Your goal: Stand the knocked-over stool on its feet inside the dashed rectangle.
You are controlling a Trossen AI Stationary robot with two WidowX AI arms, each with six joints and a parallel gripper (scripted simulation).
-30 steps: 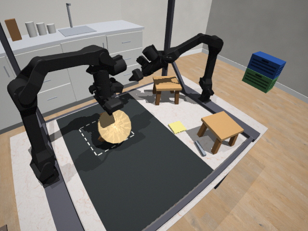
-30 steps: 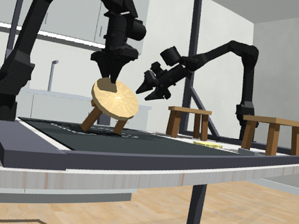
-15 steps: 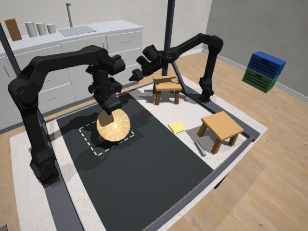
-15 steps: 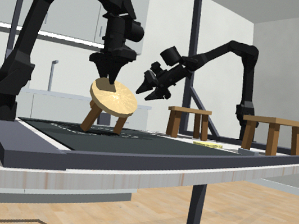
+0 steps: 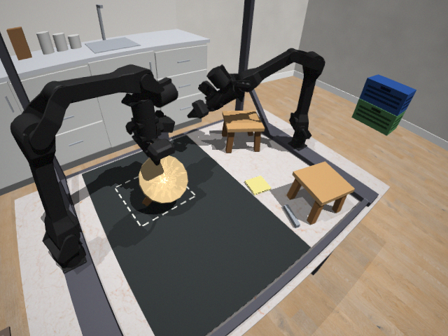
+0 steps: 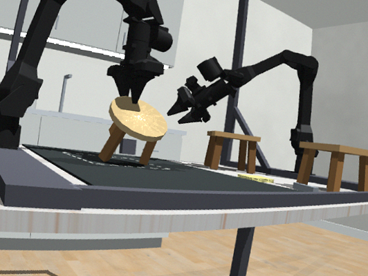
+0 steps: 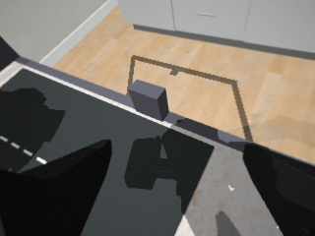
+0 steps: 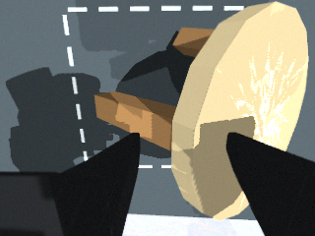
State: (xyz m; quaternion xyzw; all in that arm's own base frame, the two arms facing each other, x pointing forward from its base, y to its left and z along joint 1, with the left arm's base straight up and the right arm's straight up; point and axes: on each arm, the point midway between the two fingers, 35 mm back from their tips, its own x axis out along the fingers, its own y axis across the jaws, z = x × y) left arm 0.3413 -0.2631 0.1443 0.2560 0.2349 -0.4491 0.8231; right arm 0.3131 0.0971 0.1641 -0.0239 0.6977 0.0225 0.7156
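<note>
The round-topped stool [image 5: 173, 180] [image 6: 143, 122] [image 8: 276, 64] is tilted, its pale seat facing obliquely up and its brown legs slanting down to the mat. Two feet show at the mat in the exterior view; the others are hidden. The dashed rectangle [image 5: 141, 225] [image 8: 171, 8] surrounds the visible feet, while the seat overhangs one side. My right gripper [image 6: 130, 99] [image 8: 183, 140] is partly open at the seat's upper rim, with one finger on the leg side and one over the top face; contact is unclear. My left gripper [image 6: 174, 117] [image 7: 177, 148] is open and empty, raised away from the stool.
Two square stools [image 5: 323, 182] [image 5: 243, 121] [image 6: 338, 149] [image 6: 234, 135] stand beyond the dark mat [image 5: 217, 253]. A yellow pad [image 5: 257, 185] [image 6: 255, 178] and a grey bar [image 5: 290, 215] [image 6: 305, 187] lie near them. A dark frame runs around the table.
</note>
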